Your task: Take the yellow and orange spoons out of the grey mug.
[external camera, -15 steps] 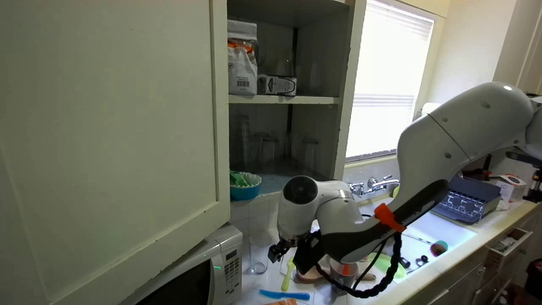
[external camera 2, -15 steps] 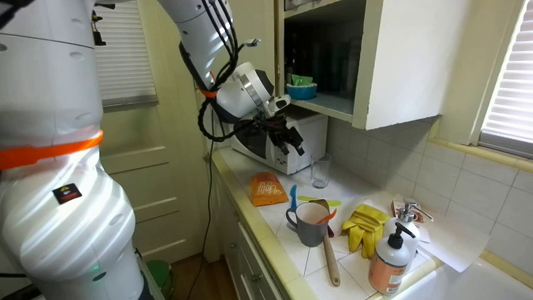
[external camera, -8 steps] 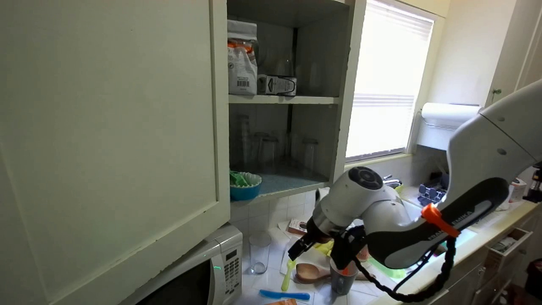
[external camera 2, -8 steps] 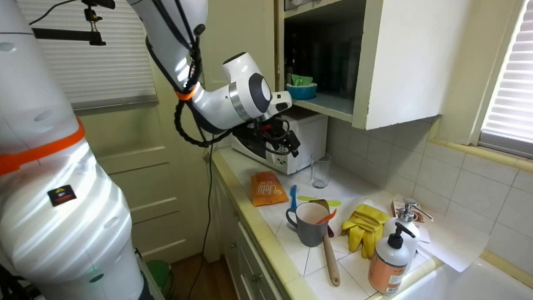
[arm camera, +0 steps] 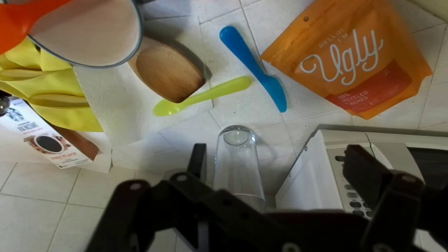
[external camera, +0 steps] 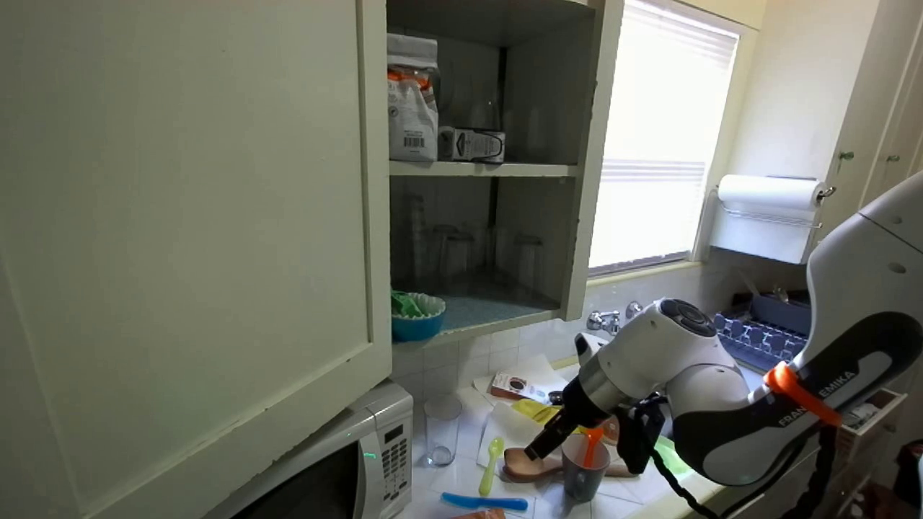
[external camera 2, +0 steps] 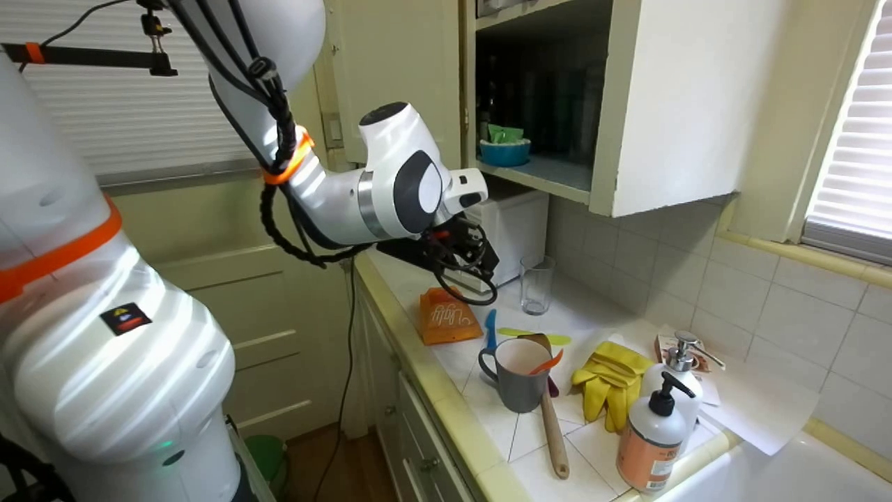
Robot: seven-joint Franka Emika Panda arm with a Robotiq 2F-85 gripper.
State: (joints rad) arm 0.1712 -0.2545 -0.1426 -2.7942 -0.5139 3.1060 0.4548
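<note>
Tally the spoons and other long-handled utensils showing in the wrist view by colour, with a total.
Orange: 1, the orange spoon in the grey mug
Yellow: 1, the yellow spoon
Blue: 1, the blue utensil
Brown: 1, the wooden utensil
Total: 4

Orange spoon (external camera: 592, 445) in mug (external camera 2: 520, 388), yellow spoon (arm camera: 214, 92) outside
</note>
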